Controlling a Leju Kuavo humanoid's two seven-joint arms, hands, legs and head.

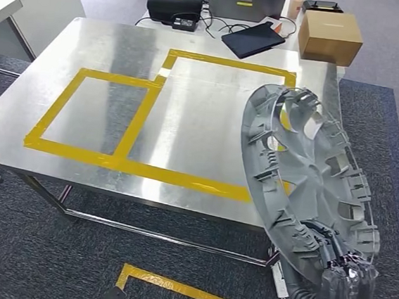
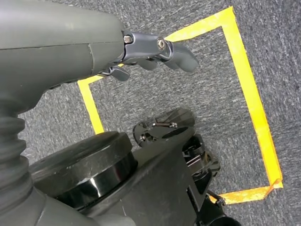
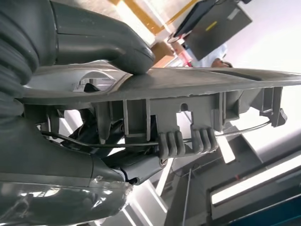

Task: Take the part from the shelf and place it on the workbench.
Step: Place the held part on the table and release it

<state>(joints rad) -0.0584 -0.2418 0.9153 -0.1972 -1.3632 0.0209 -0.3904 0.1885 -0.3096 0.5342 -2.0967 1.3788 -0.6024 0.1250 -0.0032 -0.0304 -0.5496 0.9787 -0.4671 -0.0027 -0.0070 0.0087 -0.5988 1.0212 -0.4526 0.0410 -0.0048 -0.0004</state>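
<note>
Workbench (image 1: 116, 50) steel, yellow tape rectangles (image 1: 135, 126), grey carpet (image 1: 27, 246) beneath

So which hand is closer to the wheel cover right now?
Right. The right hand grips the wheel cover by its rim; the left hand hangs over the carpet, holding nothing.

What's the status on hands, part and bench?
Right hand grips the grey wheel cover by its rim, tilted over the workbench edge. Left hand empty, hanging over carpet. Taped area on the bench looks unobstructed.
</note>
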